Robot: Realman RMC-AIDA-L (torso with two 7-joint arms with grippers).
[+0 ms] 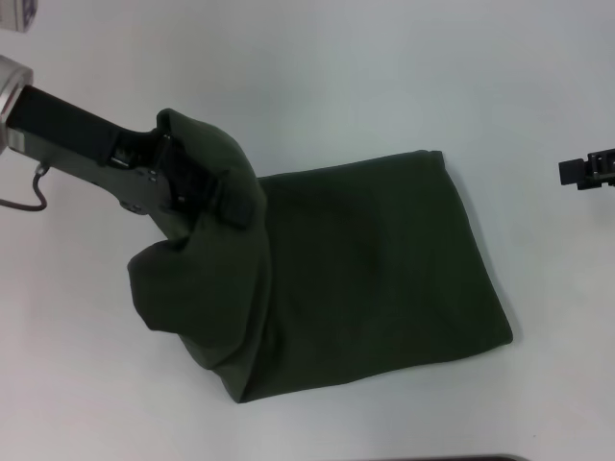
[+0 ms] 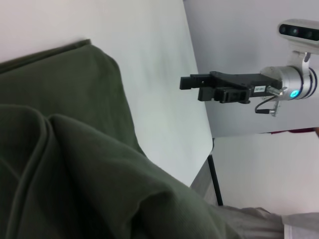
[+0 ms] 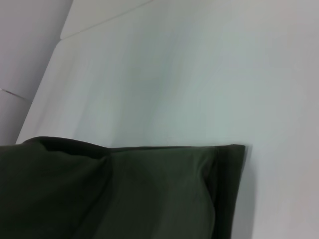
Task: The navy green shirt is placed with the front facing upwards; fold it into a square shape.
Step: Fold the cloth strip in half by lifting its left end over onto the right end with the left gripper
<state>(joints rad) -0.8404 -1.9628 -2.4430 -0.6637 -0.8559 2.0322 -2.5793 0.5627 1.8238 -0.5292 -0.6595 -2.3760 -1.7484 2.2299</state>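
The navy green shirt point(image 1: 384, 259) lies on the white table point(image 1: 384, 77) as a partly folded dark slab with no print showing. Its left part is lifted and bunched into a hump over my left gripper point(image 1: 233, 206), which is shut on that fold a little above the shirt's upper left area. The left wrist view is partly filled by the raised cloth point(image 2: 75, 149). My right gripper point(image 1: 569, 173) hovers at the far right, apart from the shirt and part open with nothing in it; it also shows in the left wrist view point(image 2: 185, 83). The shirt's corner point(image 3: 124, 194) appears in the right wrist view.
The table's far edge point(image 2: 199, 114) shows in the left wrist view, with a dark table leg point(image 2: 215, 179) below it. A dark object point(image 1: 452, 458) peeks in at the near edge of the head view.
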